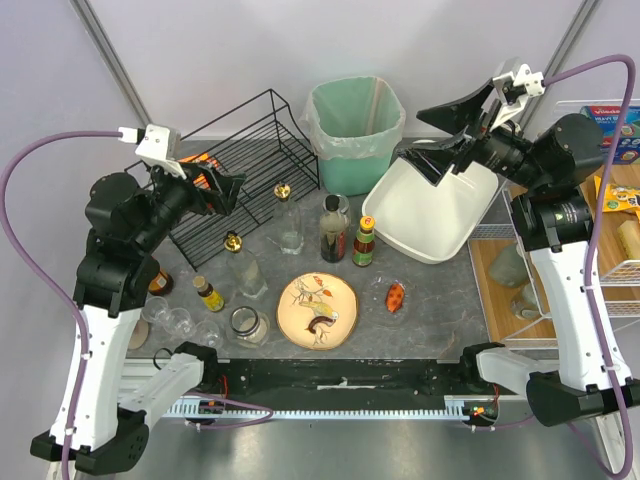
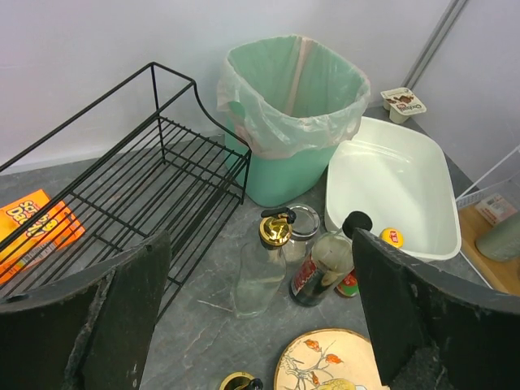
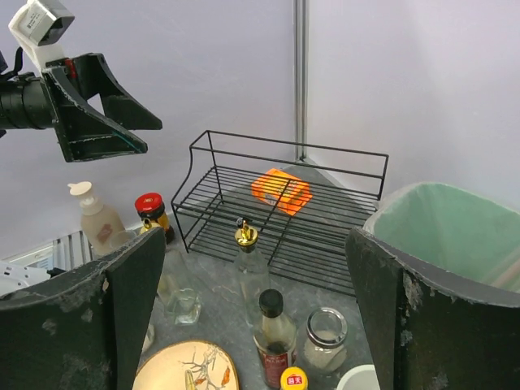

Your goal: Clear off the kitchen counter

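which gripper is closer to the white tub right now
Right. The right gripper hangs over the far edge of the white tub; the left gripper is well off to the left, over the black wire rack.

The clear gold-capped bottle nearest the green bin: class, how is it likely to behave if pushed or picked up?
The clear bottle is tall and narrow, so a push near its top would probably tip it. It looks like smooth glass, so likely slippery and fragile. It shows no coloured contents, so it may be fairly light for its size.
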Available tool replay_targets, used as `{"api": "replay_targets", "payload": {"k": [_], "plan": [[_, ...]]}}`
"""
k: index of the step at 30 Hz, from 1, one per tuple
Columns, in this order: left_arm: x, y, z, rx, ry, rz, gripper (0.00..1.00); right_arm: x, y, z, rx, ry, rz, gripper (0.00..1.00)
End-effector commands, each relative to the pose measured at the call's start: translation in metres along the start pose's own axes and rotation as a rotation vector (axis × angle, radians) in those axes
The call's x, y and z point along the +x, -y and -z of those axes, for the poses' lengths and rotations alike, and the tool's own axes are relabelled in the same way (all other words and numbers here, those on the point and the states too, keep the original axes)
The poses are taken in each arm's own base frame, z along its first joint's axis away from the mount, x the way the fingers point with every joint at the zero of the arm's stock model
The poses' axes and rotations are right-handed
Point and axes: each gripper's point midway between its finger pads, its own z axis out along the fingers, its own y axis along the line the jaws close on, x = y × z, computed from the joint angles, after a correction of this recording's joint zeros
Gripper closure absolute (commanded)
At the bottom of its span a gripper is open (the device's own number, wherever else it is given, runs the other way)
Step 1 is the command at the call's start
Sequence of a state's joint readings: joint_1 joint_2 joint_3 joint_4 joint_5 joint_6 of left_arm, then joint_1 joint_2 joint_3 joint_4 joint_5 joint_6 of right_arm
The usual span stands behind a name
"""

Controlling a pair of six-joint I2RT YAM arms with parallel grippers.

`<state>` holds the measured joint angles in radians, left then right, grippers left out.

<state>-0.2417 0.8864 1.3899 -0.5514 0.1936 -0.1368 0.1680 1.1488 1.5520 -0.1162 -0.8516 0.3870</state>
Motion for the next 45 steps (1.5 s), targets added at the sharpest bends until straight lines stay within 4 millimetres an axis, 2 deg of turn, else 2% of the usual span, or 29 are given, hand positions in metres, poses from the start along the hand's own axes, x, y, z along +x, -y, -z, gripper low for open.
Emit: {"api": "replay_targets", "payload": {"k": [1,4,7,13,19,22,27,34,41,45], "plan": [[-0.006,0.004,0.013,0.002,0.012,0.016,0.01,-0.009,-0.01,-0.003,-0.052,0.037,0.004,0.02],[-0.002,0.004,0.022,0.001,0.002,0.006,0.01,0.003,-0.011,-0.008,-0.076,0.013,-0.023,0.02],[0.013,0.002,0.031,-0.013,-0.043,0.001,0.01,0.023,-0.013,-0.019,-0.093,-0.023,-0.052,0.02],[0.058,0.015,0.047,0.068,-0.193,0.012,0.01,0.07,-0.016,-0.047,-0.058,-0.134,-0.052,0.02],[0.1,0.024,0.061,0.13,-0.31,0.025,0.01,0.096,-0.015,-0.058,-0.035,-0.18,-0.071,0.02],[0.12,0.027,0.061,0.164,-0.374,0.035,0.03,0.101,-0.015,-0.057,-0.028,-0.183,-0.07,0.02],[0.141,0.015,0.052,0.116,-0.38,0.032,0.05,0.107,-0.015,-0.054,-0.015,-0.187,-0.072,0.02],[0.155,0.004,0.031,0.091,-0.301,0.036,0.09,0.112,-0.012,-0.047,0.019,-0.192,-0.06,0.02],[0.16,-0.012,0.021,0.019,-0.194,0.012,0.12,0.115,-0.012,-0.04,0.039,-0.19,-0.047,0.02],[0.163,-0.015,0.019,0.007,-0.167,0.014,0.22,0.116,-0.011,-0.037,0.053,-0.193,-0.042,0.02]]}}
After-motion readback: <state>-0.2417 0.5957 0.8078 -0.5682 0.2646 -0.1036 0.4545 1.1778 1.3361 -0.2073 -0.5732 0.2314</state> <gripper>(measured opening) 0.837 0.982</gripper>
